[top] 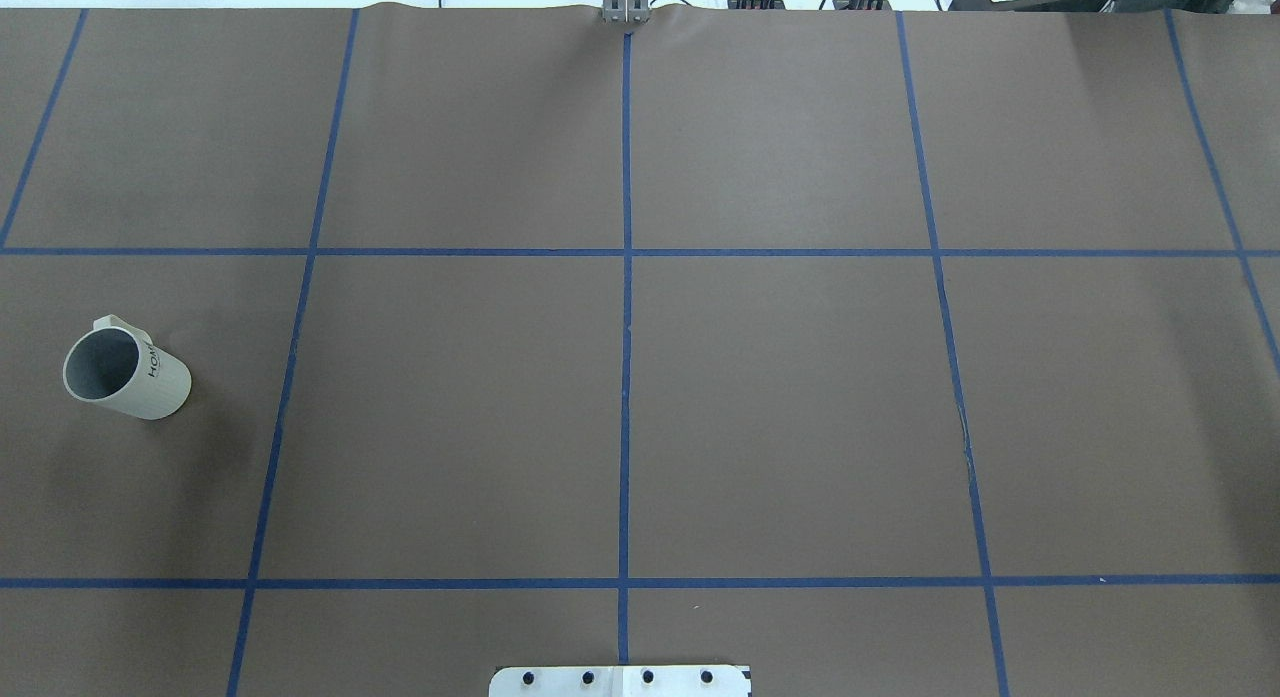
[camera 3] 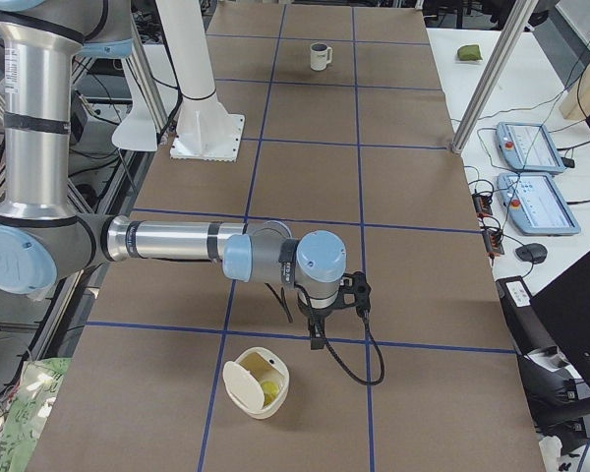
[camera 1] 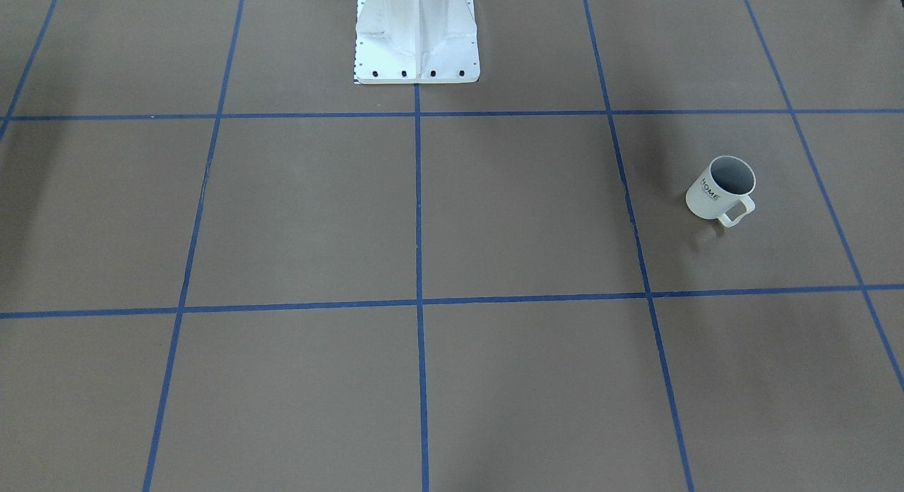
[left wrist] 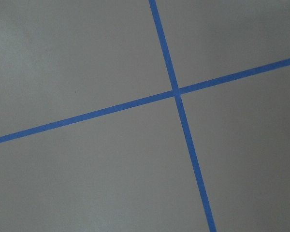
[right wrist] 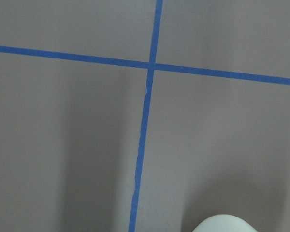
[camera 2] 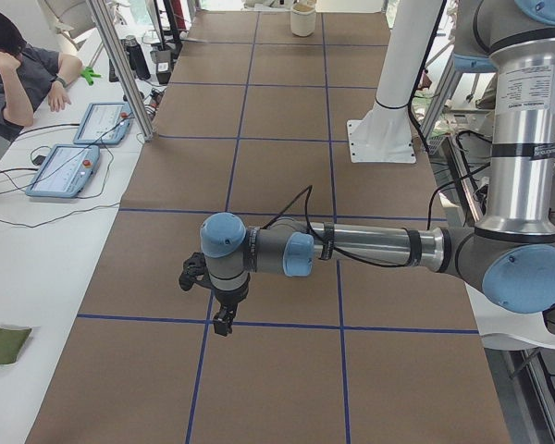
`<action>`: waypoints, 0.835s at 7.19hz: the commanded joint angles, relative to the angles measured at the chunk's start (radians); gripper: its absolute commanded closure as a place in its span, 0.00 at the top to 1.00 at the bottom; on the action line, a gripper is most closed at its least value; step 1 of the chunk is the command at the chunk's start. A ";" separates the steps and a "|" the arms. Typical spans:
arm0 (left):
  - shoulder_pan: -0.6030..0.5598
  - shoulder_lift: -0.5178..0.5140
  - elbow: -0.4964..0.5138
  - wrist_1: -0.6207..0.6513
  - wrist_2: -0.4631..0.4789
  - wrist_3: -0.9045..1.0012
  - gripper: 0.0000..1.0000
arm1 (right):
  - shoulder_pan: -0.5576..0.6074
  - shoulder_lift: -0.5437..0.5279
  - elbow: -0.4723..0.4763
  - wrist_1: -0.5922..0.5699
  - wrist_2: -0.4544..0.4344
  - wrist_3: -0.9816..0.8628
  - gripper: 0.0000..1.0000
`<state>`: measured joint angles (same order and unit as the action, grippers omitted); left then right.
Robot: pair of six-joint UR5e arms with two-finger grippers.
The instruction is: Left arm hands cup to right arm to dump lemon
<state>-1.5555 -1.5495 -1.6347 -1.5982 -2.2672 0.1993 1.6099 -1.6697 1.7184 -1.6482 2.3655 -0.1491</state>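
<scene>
The table [top: 780, 407] is flat brown, crossed by a grid of blue tape lines [top: 626, 377]; the cup [camera 1: 704, 197] is white outside and dark grey inside, with black lettering "HOME" on its side; the base [camera 1: 417, 37] is white; the left arm [camera 2: 370, 248] and the right arm [camera 3: 177, 241] are silver-grey with pale-blue joint caps and black wrists; a cream bowl [camera 3: 261, 409] holds what seems a yellow piece [camera 3: 271, 391].

Matt, smooth brown paper forms the table cover [top: 780, 407], gridded with blue tape [top: 626, 377]. The cup [camera 1: 706, 195] is smooth off-white outside with a dull sheen, and matt dark grey inside. The pedestal [camera 1: 417, 51] is glossy white painted metal. The left arm [camera 2: 370, 248] and right arm [camera 3: 167, 239] have satin silver metal tubes and smooth pale-blue caps [camera 2: 224, 234].
</scene>
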 commanded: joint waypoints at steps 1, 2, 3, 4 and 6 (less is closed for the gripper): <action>0.000 0.002 -0.008 0.000 0.003 0.000 1.00 | -0.031 0.037 0.004 0.010 0.004 0.087 1.00; 0.000 0.002 -0.013 0.000 0.003 0.000 1.00 | -0.033 0.036 -0.002 0.059 0.003 0.092 1.00; 0.000 0.002 -0.011 0.000 0.003 0.000 1.00 | -0.033 0.033 -0.005 0.061 0.003 0.092 1.00; 0.000 0.002 -0.011 0.001 0.003 0.000 1.00 | -0.033 0.033 -0.006 0.062 0.001 0.092 1.00; 0.000 0.003 -0.005 0.003 0.003 0.000 1.00 | -0.033 0.033 -0.006 0.062 0.003 0.091 1.00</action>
<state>-1.5555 -1.5468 -1.6437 -1.5961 -2.2642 0.1994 1.5771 -1.6366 1.7125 -1.5871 2.3675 -0.0580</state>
